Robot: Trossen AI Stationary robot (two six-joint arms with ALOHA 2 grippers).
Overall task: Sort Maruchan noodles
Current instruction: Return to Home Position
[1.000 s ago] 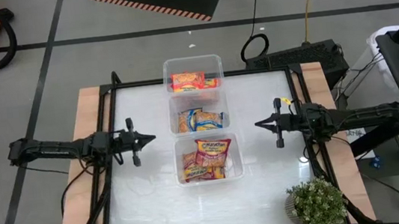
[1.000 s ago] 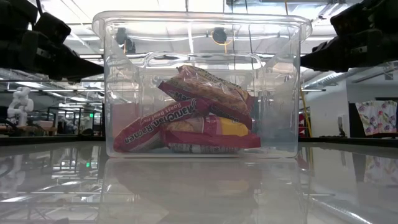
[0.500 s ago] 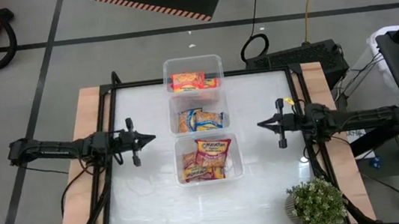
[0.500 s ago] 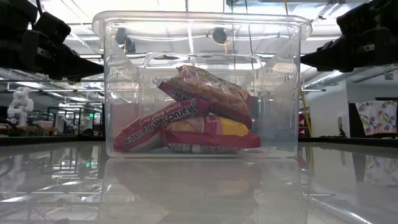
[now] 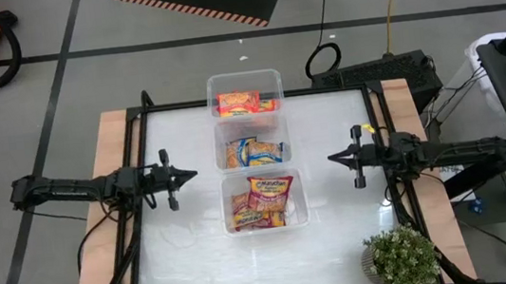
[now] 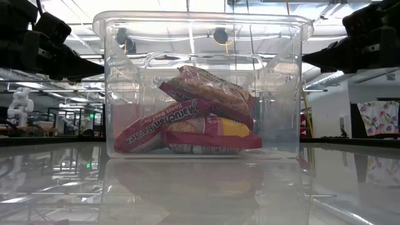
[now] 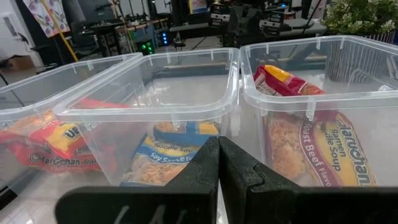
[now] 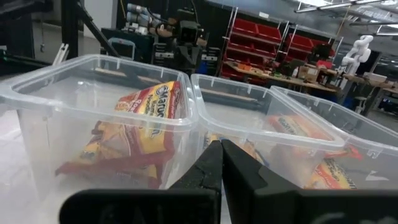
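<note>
Three clear bins stand in a row down the table's middle. The far bin [image 5: 245, 93] holds orange-red Maruchan packets [image 5: 247, 102]. The middle bin [image 5: 252, 148] holds blue-yellow packets [image 5: 254, 150]. The near bin [image 5: 264, 201] holds red-white packets [image 5: 265, 203], piled and leaning on each other [image 6: 200, 119]. My left gripper [image 5: 194, 175] hovers shut left of the bins, its fingertips closed together [image 7: 217, 149]. My right gripper [image 5: 330, 160] hovers shut right of the bins [image 8: 221, 152]. Both point at the bin row and hold nothing.
A small potted plant [image 5: 402, 259] stands at the table's near right corner. White table surface lies bare on both sides of the bins [image 5: 175, 132]. The table's black frame and wooden edges [image 5: 104, 178] border the work area.
My right gripper has drawn back slightly toward the table's right edge, away from the bins. The left arm and the packets have stayed put.
</note>
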